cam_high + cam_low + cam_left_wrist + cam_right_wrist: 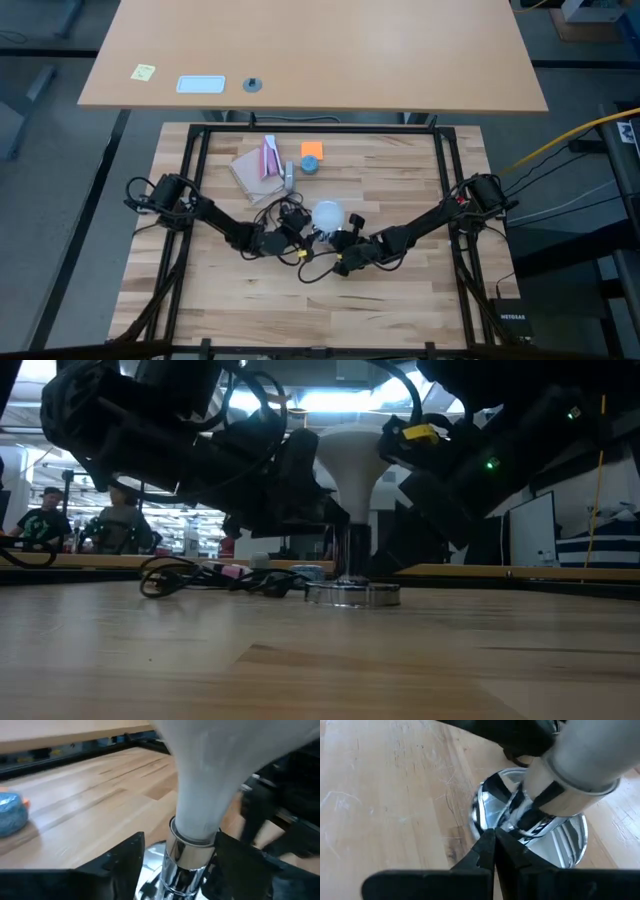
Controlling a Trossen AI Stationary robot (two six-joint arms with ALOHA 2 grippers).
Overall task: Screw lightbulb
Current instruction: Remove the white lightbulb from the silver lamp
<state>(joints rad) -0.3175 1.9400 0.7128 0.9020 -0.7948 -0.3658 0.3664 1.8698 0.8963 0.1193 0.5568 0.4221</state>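
The high view looks straight down from above, taking in the whole tabletop (400,200) and both arms. The low view sits at tabletop height, facing level across the wood into the room behind. The left wrist view looks forward from very close range at the lightbulb (210,785) neck, between that arm's own fingers (120,862). The right wrist view looks steeply down, equally close, onto the socket (565,840). All four views share the lightbulb standing in the socket at mid-table.

Backlit dim low view, blurred wrist close-ups
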